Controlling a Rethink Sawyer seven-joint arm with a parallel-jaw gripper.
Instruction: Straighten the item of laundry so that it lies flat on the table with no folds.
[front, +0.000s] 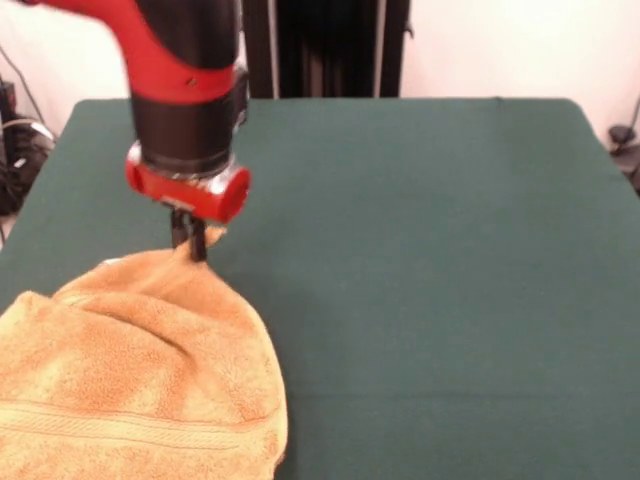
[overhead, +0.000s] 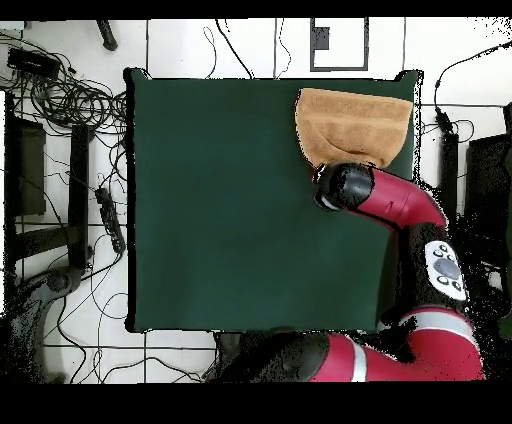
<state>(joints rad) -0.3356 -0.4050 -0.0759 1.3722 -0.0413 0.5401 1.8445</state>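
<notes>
The cloth (front: 135, 375) lies at the lower left of the front view, at the upper right corner of the table (overhead: 250, 200) in the overhead view. It is humped and rounded, with a woven band near its lower edge, so it is not flat. The gripper (front: 192, 240) comes down onto its far edge, and a peak of cloth rises to the tips; the jaws seem closed on the cloth, though this part is small. I think a pull toward that corner can drag the cloth over the table's edge. A thin pinch may also slip and leave the fold.
</notes>
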